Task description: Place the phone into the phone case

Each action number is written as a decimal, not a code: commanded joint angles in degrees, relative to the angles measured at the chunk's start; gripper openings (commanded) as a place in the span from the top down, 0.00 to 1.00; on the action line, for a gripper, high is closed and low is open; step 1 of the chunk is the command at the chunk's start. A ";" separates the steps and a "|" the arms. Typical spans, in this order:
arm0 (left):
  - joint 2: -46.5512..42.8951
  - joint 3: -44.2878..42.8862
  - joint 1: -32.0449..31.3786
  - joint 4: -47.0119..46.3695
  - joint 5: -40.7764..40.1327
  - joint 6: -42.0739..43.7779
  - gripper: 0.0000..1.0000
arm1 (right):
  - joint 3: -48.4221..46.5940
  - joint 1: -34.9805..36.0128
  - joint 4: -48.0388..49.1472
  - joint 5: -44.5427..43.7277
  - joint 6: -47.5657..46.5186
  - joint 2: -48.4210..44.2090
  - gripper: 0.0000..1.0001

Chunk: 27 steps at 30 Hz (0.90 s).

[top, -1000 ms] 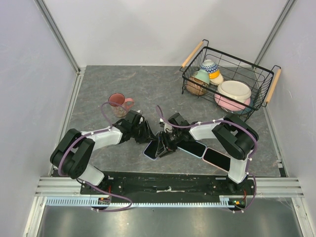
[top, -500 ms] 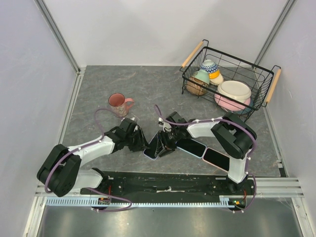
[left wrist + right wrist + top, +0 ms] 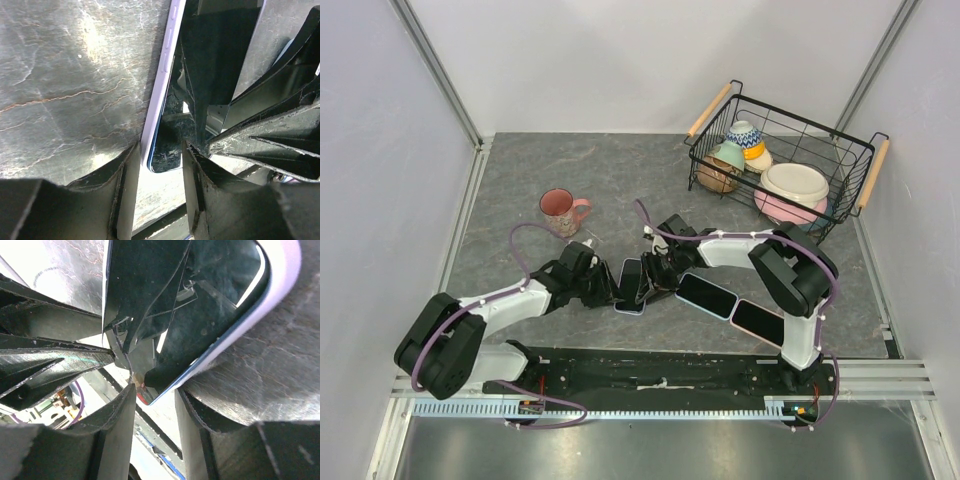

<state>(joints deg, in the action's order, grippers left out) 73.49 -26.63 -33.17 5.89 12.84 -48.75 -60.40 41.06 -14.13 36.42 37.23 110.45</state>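
Pinching the phone (image 3: 630, 285) from both sides, low centre of the top view.
Left gripper (image 3: 607, 289) and right gripper (image 3: 647, 281) each have their jaws narrowed on an end of the phone; its lilac phone case (image 3: 161, 87) edge shows along it. Two more dark phones (image 3: 705, 295) lie right; pink mug (image 3: 560, 208) upper left, wire basket (image 3: 785, 165) of bowls upper right.

Phone (image 3: 630, 285) centre, between both arms; mug (image 3: 560, 208) behind-left; basket (image 3: 788, 165) far right.
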 commanded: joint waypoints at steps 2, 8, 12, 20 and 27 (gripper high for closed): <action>0.51 3.16 -0.67 -4.22 4.91 -2.57 0.55 | 2.92 -0.72 3.94 -18.50 -4.89 3.01 0.54; -1.60 3.96 -0.67 -0.53 2.89 -2.40 0.57 | 6.96 -0.72 4.90 -14.81 -3.05 1.17 0.53; -1.43 5.01 -0.76 -0.62 4.12 -2.31 0.57 | 10.12 -0.72 6.04 -12.53 -1.82 -0.85 0.53; -1.07 7.56 -1.11 -2.11 5.62 -3.81 0.57 | 13.82 -0.63 6.84 -9.88 -0.32 -2.52 0.53; -1.78 8.53 -1.11 -0.88 4.47 -3.89 0.62 | 15.31 0.25 5.96 -9.35 -0.85 -1.38 0.57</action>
<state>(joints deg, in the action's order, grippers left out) 70.50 -20.32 -33.34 -0.30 17.56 -51.79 -49.47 40.14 -0.80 35.92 40.12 104.79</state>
